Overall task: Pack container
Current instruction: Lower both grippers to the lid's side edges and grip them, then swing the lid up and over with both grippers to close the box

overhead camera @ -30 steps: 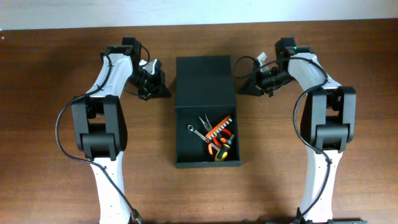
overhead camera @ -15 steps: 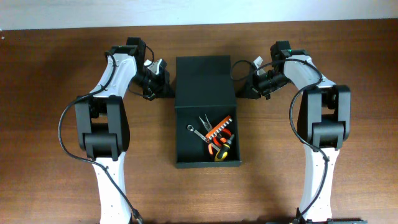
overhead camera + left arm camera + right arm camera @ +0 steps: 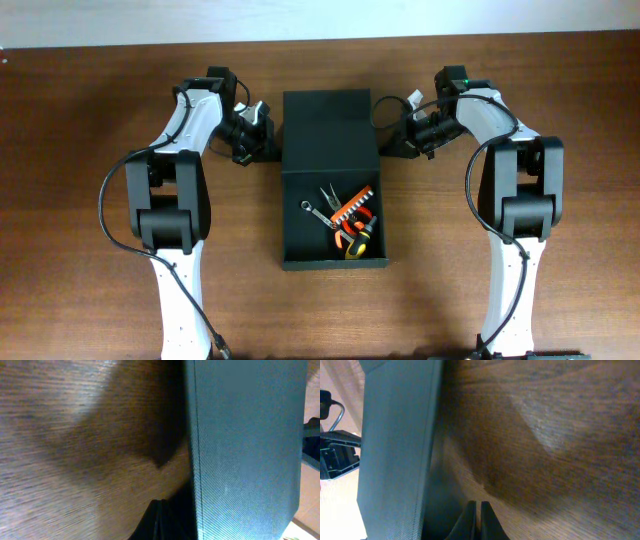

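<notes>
- Container [image 3: 330, 130]: dark matte rectangular box at the middle of the table [image 3: 90, 250]. It lies open, with its flap lid spread flat on the far side and the open compartment on the near side.
- Inside, hand tools are bunched toward the right half of the compartment:
  - a silver wrench [image 3: 316, 212];
  - thin metal pliers [image 3: 328, 197] just far of the wrench;
  - an orange strip-shaped holder [image 3: 352, 208] lying on a slant;
  - a yellow-and-black screwdriver nearest the near wall.
- The near left corner of the compartment floor shows bare.
- Left gripper [image 3: 262, 148]: low over the table, just beside the left edge of the flap lid, tips pointing toward it.
  - In the left wrist view the gripper [image 3: 159, 522] is clenched, fingers pressed together with nothing between them.
  - The container's side [image 3: 245, 450] fills the right of that view and wood grain [image 3: 75, 435] the left.
  - Contact with the box: cannot tell.
- Right gripper [image 3: 392, 146]: mirrors the left one, just beside the right edge of the flap lid.
  - In the right wrist view the gripper [image 3: 479, 520] is clenched and empty, with only a thin seam between the fingers.
  - The container wall [image 3: 400, 450] is on the left of that view and the table [image 3: 560, 435] on the right.
  - Contact: cannot tell.
- Both arms reach in from the near side, elbows bowed outward, left and right of the container.
</notes>
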`<state>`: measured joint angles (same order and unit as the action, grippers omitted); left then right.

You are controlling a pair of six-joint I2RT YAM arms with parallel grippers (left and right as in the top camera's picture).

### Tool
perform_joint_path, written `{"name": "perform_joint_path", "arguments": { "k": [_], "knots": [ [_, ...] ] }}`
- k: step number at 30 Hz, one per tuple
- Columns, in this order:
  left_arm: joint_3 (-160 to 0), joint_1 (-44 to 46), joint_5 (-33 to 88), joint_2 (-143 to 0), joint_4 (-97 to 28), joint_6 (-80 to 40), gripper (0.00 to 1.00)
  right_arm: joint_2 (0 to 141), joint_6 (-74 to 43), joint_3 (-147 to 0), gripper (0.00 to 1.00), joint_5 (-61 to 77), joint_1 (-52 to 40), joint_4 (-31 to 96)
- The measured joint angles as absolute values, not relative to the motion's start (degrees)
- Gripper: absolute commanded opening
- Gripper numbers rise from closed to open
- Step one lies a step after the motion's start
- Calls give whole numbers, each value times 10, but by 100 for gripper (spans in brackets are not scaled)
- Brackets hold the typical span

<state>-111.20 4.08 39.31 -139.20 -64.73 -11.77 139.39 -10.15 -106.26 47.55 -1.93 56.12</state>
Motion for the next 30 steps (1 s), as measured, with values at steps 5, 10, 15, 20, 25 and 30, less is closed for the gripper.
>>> {"name": "perform_joint_path", "arguments": {
  "k": [5, 10, 15, 20, 25, 30],
  "knots": [
    [-1112, 41, 395, -1392, -644, -118, 2, 1394, -103, -1063, 4, 484, -19, 558],
    [-1112, 41, 399, -1392, -641, -118, 2, 1394, -103, -1063, 4, 497, -20, 557],
    [-1112, 41, 399, -1392, -640, -118, 2, 1394, -103, -1063, 4, 501, -27, 557],
    [-1112, 41, 399, -1392, -640, -118, 2, 1394, -103, -1063, 4, 502, -47, 555],
    [-1112, 41, 399, -1392, -639, -118, 2, 1395, -104, -1063, 4, 503, -51, 554],
    [-1112, 41, 402, -1392, -626, -118, 2, 1395, -105, -1063, 4, 505, -51, 554]
  ]
}}
